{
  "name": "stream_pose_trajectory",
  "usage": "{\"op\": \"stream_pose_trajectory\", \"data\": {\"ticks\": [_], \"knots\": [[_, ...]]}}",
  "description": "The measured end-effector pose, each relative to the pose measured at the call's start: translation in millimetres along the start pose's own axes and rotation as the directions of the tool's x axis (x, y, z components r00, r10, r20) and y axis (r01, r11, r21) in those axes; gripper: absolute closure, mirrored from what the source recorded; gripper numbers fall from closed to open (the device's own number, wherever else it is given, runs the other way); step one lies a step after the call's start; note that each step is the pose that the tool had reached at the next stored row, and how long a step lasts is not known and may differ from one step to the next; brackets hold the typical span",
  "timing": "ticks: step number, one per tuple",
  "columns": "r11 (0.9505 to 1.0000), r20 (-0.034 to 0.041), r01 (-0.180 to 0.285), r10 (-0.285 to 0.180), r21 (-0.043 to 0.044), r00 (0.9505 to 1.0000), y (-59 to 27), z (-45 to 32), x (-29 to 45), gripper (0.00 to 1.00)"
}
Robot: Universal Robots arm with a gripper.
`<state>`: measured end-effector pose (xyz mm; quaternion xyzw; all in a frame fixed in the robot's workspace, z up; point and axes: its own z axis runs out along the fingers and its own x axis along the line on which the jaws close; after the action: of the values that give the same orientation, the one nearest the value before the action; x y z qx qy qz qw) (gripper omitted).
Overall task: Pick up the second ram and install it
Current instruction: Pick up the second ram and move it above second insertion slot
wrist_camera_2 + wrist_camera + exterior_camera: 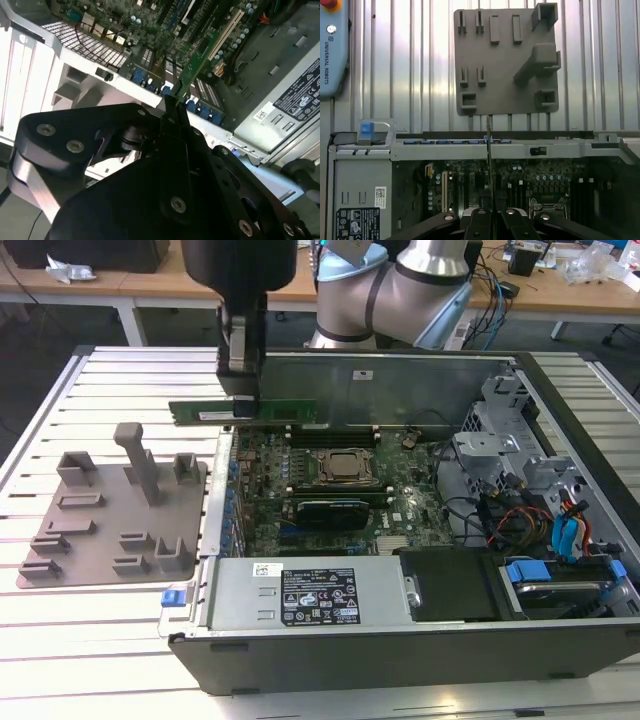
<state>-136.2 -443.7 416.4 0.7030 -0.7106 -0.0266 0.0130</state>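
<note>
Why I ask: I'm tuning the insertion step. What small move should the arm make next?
Probably slide the gripper toward the exterior view's right. It is shut on the second ram, which hangs raised with one end past the computer case's side wall, not yet lined up over the memory slots beside the processor socket.

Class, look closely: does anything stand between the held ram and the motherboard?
Nothing visible does. The gripper holds the ram in the air, one end over the case wall, the rest over the uncovered motherboard.
</note>
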Motion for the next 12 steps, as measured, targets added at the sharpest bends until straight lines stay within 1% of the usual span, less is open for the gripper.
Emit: {"op": "stream_pose_trajectory", "data": {"ticks": [1,3,4,6,9,12], "knots": [[1.0000,-0.0001,0.000,0.000,-0.0008,1.0000,-3.3,1.1,-0.2,0.87],[1.0000,0.0002,0.000,0.000,-0.0041,1.0000,-23.7,5.3,-2.3,0.87],[1.0000,0.0001,0.000,0.000,-0.0052,1.0000,-32.5,6.9,-4.0,0.87],[1.0000,0.0002,0.000,0.000,-0.0058,1.0000,-39.8,8.5,-5.6,0.87],[1.0000,0.0000,0.000,0.000,-0.0069,1.0000,-56.0,11.4,-8.6,0.87],[1.0000,0.0002,0.000,0.000,-0.0075,1.0000,-69.7,14.4,-10.9,0.87]]}}
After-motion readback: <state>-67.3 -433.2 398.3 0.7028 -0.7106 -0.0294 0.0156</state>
